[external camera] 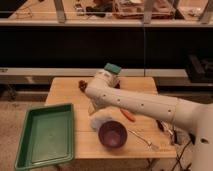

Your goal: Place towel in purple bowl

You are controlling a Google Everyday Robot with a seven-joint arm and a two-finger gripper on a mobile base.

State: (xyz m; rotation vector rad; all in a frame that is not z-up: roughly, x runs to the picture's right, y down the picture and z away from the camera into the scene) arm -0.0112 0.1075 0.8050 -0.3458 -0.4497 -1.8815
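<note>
The towel [98, 122] is a pale grey crumpled cloth lying on the wooden table [65, 90], just left of and touching the purple bowl [112, 134]. The bowl stands near the table's front edge. My white arm reaches in from the right across the table's middle. My gripper [94, 108] hangs at the arm's far end, high above the towel. The arm hides most of the gripper.
A green tray [45, 135] overhangs the table's front left corner. A teal sponge [112, 68] and a dark object [82, 85] lie at the back. An orange carrot-like item [128, 115] and a fork [146, 142] lie right of the bowl. Cables [167, 131] hang at the right edge.
</note>
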